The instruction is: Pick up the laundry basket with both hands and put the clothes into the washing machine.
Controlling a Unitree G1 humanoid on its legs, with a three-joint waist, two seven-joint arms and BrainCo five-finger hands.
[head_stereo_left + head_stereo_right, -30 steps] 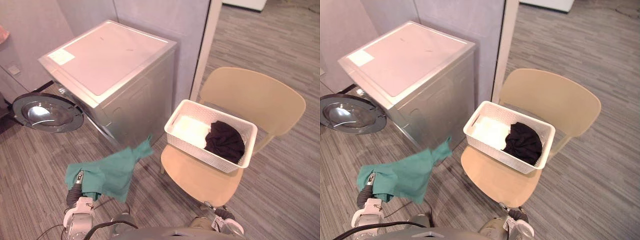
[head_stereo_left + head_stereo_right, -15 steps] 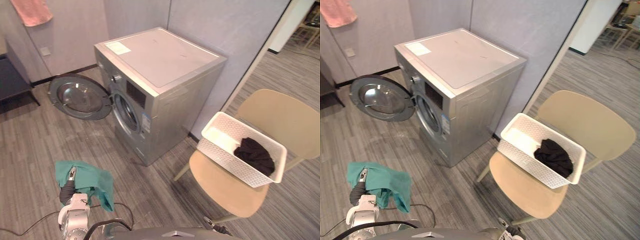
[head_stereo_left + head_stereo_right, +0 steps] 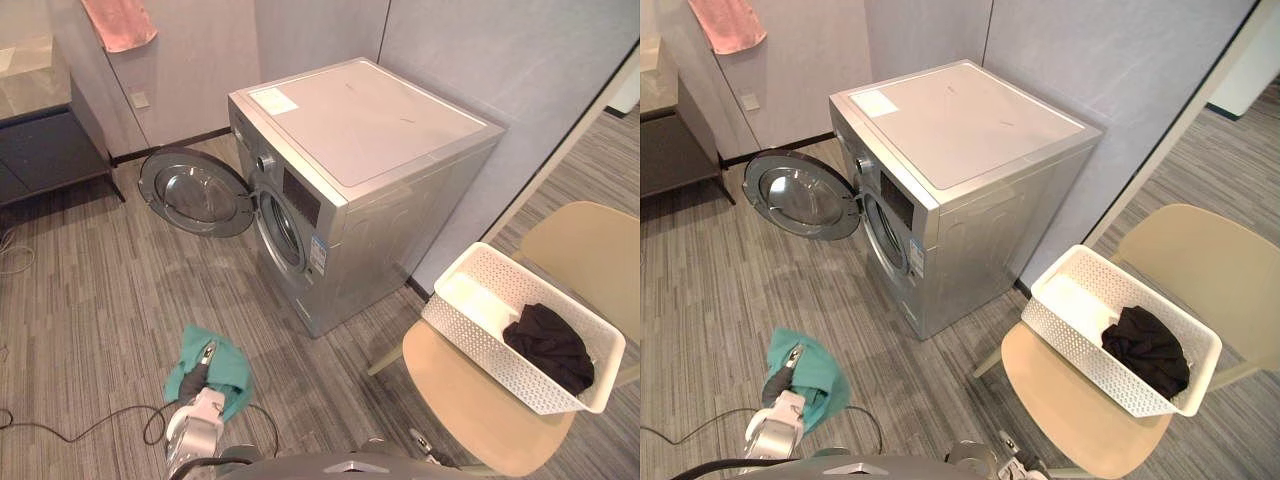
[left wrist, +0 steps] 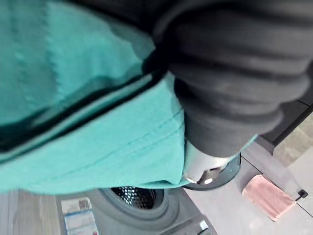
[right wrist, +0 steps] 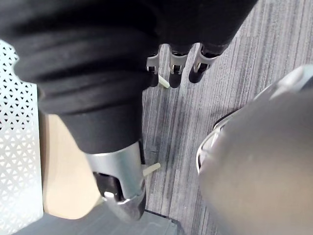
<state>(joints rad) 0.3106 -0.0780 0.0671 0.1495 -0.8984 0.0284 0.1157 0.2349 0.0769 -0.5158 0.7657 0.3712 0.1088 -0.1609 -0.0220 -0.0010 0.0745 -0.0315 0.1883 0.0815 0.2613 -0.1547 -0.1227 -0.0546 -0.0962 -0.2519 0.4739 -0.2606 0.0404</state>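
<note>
Looking down from the left eye view, grey striped floor [image 3: 90,300] runs to a pale wall [image 3: 470,40], where a pink towel [image 3: 118,22] hangs above a dark cabinet [image 3: 45,150]. The left hand [image 3: 205,355] is low in the view, clamped on a bunched green cloth [image 3: 235,365] with its thumb over the top. Ahead of that hand stands the silver washing machine [image 3: 390,200] with its round door [image 3: 195,192] swung wide open. Close beside it, just to its right, a tan chair [image 3: 470,400] carries the white laundry basket [image 3: 555,300] on its seat. A black garment [image 3: 548,345] lies at one end of the basket; the pale patch beside it may be cloth or bare bottom, I cannot tell which. In the left wrist view the green cloth wraps the hand, and past it show the machine's drum opening, the door and the towel. In the right wrist view the right hand [image 5: 173,68] hangs with fingers loose and nothing in them, over the floor just beside the basket's perforated wall and the chair seat.
</note>
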